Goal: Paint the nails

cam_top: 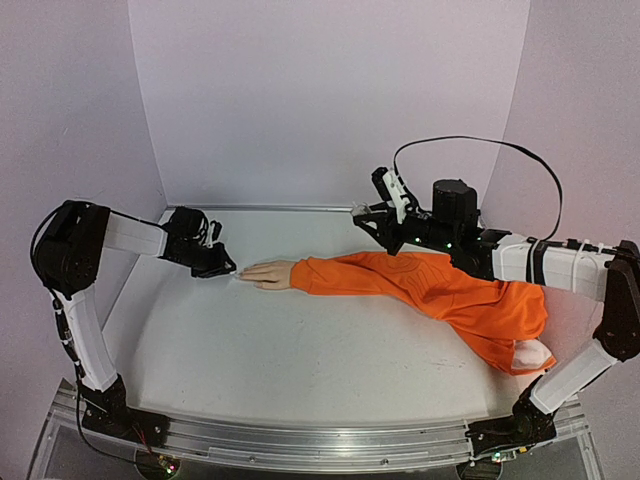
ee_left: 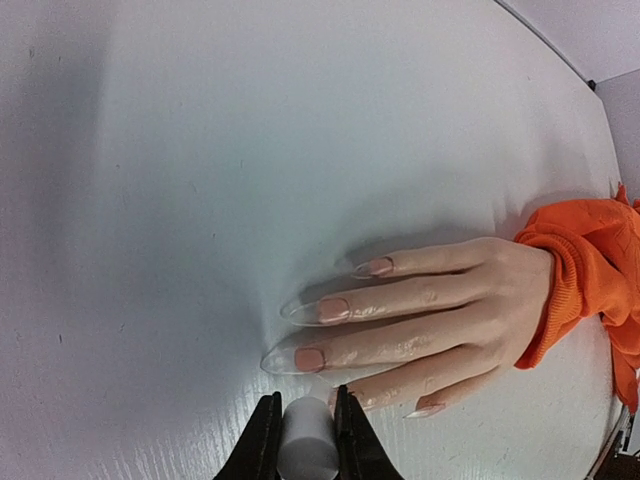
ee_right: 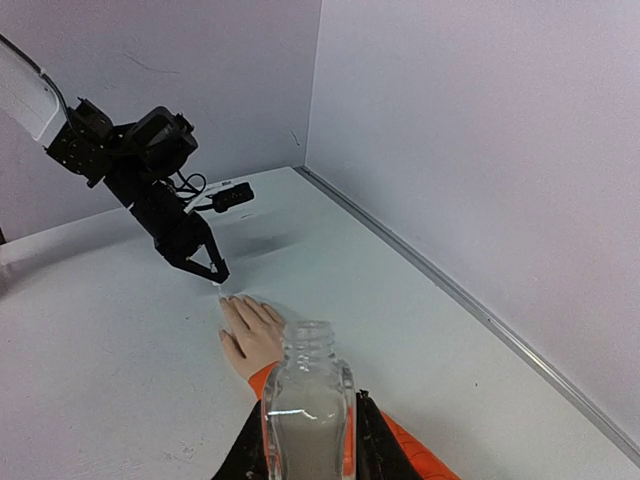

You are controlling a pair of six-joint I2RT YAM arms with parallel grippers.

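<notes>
The nails [ee_left: 333,310] tip the fingers of the mannequin hand [ee_left: 450,310], which lies palm down on the white surface [cam_top: 250,370], fingers pointing toward the left arm. We see a pinkish tan patch on three of the long nails, their pointed ends clear. The nail nearest the camera is half hidden, and the thumb's has the same patch and clear end. Whether that colour is fresh polish we cannot tell. The wrist disappears into an orange sleeve [cam_top: 400,280] that trails rightward across the surface, beneath the right arm. Laid flat like this, every nail faces up where a brush can reach it.

Just beside the fingertips, our left hand [ee_left: 305,400] is closed around a short white cylinder [ee_left: 305,445], most likely the cap of the brush. Gripped by the cap, the bristles would point down at the nails. The bristles themselves are outside the left wrist view. From the right wrist we make out only a thin pale tip below the fingers, close to the nearest fingertip, and we cannot confirm contact.

Further back, above the sleeve, our right hand [ee_right: 306,455] pinches a small clear bottle [ee_right: 305,390] upright, its neck open and uncapped. We take it that it is held level so nothing spills and kept near so the brush has a short trip for a dip. By our reading the work is partway along the row, with the nearest finger left to do.
</notes>
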